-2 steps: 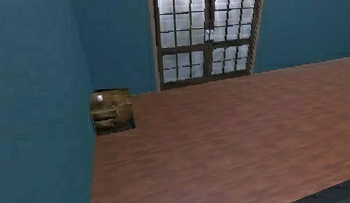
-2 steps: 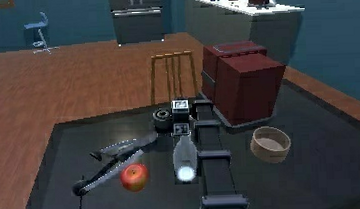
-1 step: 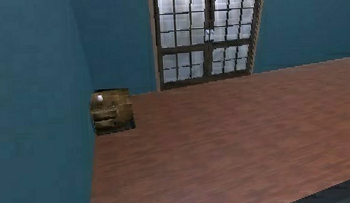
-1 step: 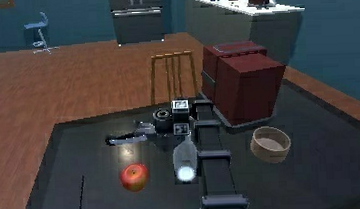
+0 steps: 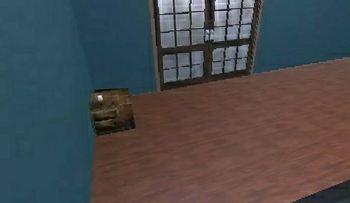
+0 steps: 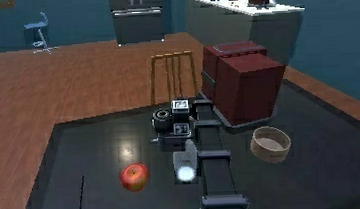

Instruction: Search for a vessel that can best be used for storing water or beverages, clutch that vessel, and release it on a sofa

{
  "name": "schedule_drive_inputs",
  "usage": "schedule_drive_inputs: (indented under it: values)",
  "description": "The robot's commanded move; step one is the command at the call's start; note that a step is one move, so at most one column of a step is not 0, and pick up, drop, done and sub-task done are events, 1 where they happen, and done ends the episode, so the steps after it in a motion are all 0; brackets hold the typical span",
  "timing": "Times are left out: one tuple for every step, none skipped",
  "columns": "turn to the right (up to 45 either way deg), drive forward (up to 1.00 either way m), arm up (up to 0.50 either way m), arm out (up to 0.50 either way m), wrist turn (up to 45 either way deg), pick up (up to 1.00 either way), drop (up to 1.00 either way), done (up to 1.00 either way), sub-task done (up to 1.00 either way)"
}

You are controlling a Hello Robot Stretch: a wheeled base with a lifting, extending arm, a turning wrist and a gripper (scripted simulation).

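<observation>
Gripper (image 6: 171, 128) at the dark table (image 6: 80, 156). We cannot tell the fingers' state, nor whether they hold anything. A pale glossy blob (image 6: 185, 172) lies on the table just beside the arm (image 6: 219, 176), possibly the vessel. We judge it light, smooth and slippery; take it round the body. Apple (image 6: 135, 175) near it could get knocked. Bowl (image 6: 270, 144) and red box (image 6: 242, 80) lie across the arm.

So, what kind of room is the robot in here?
Most likely an open kitchen and dining area in a house. What looks like a fridge stands at the far wall, a white counter is near it, and a dark table carries an apple and a bowl.
</observation>
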Motion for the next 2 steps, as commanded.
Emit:
schedule_drive_inputs:
  values:
    - [0.0, 0.00, 0.00, 0.00, 12.0, 0.00, 0.00, 0.00, 0.00]
    - [0.0, 0.00, -0.30, 0.00, 0.0, 0.00, 0.00, 0.00, 0.00]
